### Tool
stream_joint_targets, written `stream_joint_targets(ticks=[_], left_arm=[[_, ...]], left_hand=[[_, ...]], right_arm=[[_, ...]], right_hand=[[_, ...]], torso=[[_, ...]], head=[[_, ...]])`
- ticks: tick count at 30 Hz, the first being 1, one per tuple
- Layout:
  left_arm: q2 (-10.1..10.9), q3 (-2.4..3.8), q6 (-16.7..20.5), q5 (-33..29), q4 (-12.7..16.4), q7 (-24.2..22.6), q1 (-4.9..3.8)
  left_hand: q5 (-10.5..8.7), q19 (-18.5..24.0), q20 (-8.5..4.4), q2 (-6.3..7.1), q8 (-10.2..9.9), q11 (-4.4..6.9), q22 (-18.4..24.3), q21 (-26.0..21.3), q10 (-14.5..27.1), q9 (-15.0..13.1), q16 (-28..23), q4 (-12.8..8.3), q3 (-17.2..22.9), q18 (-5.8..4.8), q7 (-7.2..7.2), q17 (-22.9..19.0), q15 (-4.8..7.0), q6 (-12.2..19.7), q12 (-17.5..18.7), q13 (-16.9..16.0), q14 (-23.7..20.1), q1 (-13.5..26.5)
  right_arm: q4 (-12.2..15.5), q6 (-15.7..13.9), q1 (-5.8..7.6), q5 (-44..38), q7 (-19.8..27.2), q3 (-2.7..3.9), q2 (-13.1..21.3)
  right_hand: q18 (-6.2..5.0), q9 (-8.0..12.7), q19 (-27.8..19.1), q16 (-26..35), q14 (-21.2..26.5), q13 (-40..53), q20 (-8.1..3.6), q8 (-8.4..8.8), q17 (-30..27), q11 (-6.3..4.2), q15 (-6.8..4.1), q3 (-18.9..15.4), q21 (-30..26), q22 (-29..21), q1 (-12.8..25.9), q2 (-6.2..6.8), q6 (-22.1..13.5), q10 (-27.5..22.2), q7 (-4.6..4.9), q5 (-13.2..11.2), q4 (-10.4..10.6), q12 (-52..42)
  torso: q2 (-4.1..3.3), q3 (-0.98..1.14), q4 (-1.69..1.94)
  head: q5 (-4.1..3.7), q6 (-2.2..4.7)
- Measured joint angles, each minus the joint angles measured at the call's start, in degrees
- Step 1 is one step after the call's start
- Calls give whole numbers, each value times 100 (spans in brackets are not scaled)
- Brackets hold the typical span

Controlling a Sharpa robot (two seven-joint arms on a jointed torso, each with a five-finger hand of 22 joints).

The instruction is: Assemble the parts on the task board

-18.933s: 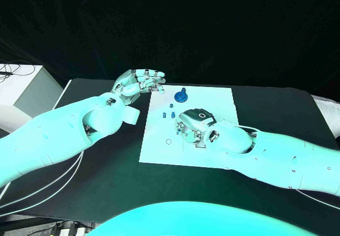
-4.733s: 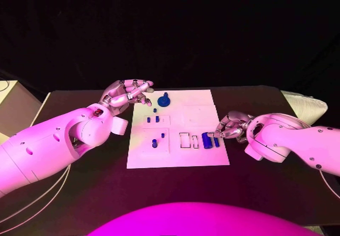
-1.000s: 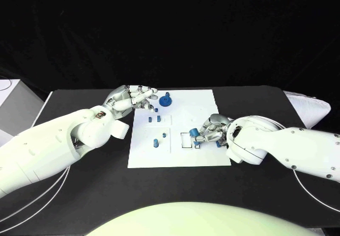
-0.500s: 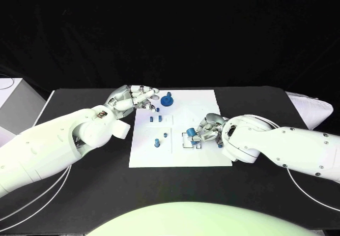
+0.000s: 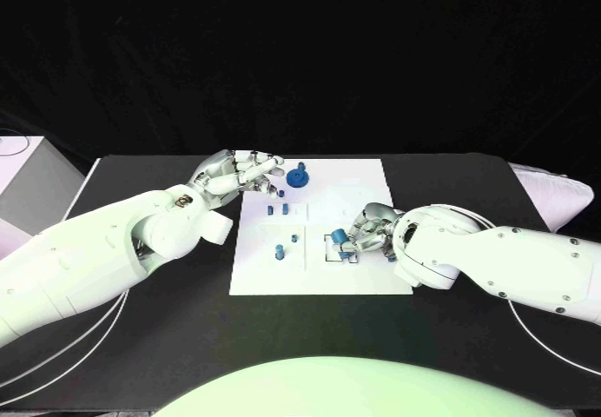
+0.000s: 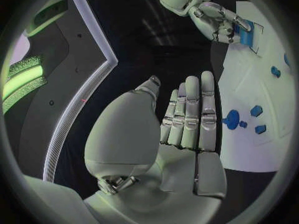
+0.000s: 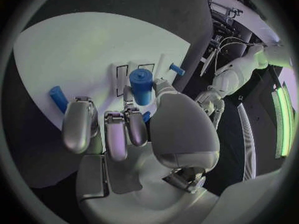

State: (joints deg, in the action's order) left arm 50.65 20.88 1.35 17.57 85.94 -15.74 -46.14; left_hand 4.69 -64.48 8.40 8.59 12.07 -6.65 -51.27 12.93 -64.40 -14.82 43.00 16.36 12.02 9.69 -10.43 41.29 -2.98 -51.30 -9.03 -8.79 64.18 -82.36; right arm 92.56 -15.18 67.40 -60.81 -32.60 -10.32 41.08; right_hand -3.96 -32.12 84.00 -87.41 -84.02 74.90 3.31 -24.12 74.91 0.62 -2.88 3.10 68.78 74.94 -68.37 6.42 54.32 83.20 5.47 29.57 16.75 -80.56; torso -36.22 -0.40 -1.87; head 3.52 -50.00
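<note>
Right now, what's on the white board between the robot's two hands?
In the head view, small blue parts stand on the task board between the left hand and the right hand, which holds a blue cylinder.

Right hand [image 5: 371,228] covers part of the task board [image 5: 363,187] slots; blue cylinder [image 7: 141,86] base hidden behind fingers.

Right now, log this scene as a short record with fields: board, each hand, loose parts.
board: white task board in the middle of the black table
right hand: right hand over the board's slots, holding a blue cylinder
left hand: left hand at the board's far left corner, fingers together, holding nothing
loose parts: round blue knob at the far edge; small blue pegs on the left half
</note>
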Motion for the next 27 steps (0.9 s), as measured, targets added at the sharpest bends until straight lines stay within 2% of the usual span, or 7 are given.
stream_joint_targets(ticks=[9, 16, 20, 22, 27], left_arm=[[-2, 0, -14, 0, 0, 6, 0], [7, 0, -23, 0, 0, 11, 0], [12, 0, -25, 0, 1, 15, 0], [13, 0, -27, 0, 2, 17, 0], [13, 0, -32, 0, 0, 22, 0]], left_hand=[[0, 0, 0, 0, 0, 0, -4, 0, 0, 0, 0, 0, 0, 0, 0, 1, 0, 0, 0, 0, 0, 0], [0, 21, 21, 0, 0, 0, -7, 0, 0, 0, 0, 0, 0, 0, 0, 6, 0, 0, 0, -7, 0, 0], [0, 21, 21, 0, 0, 0, -9, 0, 0, 0, 0, 0, 0, 0, 0, 6, 0, 0, 0, -6, 0, 0], [0, 21, 21, 0, 0, 0, -9, 0, 0, 0, 0, 0, 0, 0, 0, 6, 0, 0, 0, -6, 0, 0], [0, 21, 21, 0, 0, -14, -9, 0, 13, 0, 0, 0, 0, 0, 0, 6, 0, 0, 0, -6, 0, 0]], right_arm=[[73, 69, -9, -16, 0, -4, -15], [32, 86, -10, -27, 4, -1, -32], [1, 95, -7, -47, 8, 1, -46], [-15, 103, -7, -59, 9, 2, -59], [-71, 121, -6, -83, 9, 2, -108]], right_hand=[[0, 0, 0, 0, 0, 4, 0, 11, 0, 0, 0, 0, 0, -1, 0, 0, 1, 0, -1, -18, 0, 0], [0, 3, 0, 0, 0, 4, 0, 24, 0, 0, 0, 0, 0, -1, 23, -22, 10, 0, -10, -44, 0, 23], [0, 4, 0, 0, 0, 4, 0, 28, 0, 0, 0, 0, 0, -1, 53, 9, 36, 0, -36, -53, 0, 23], [0, 4, 0, 0, 0, 3, 0, 31, 0, 0, 0, 0, 0, -2, 85, 40, 52, 0, -51, -109, 1, 23], [0, -1, 0, 0, 0, 3, 0, 32, 0, 0, 0, 0, 0, -2, 156, 5, 70, 0, -70, -262, 1, 23]], torso=[[7, 4, 2], [8, 3, 1], [8, -2, 2], [7, -2, 2], [4, -2, 3]], head=[[16, 0], [26, 0], [34, 0], [40, 0], [44, 0]])
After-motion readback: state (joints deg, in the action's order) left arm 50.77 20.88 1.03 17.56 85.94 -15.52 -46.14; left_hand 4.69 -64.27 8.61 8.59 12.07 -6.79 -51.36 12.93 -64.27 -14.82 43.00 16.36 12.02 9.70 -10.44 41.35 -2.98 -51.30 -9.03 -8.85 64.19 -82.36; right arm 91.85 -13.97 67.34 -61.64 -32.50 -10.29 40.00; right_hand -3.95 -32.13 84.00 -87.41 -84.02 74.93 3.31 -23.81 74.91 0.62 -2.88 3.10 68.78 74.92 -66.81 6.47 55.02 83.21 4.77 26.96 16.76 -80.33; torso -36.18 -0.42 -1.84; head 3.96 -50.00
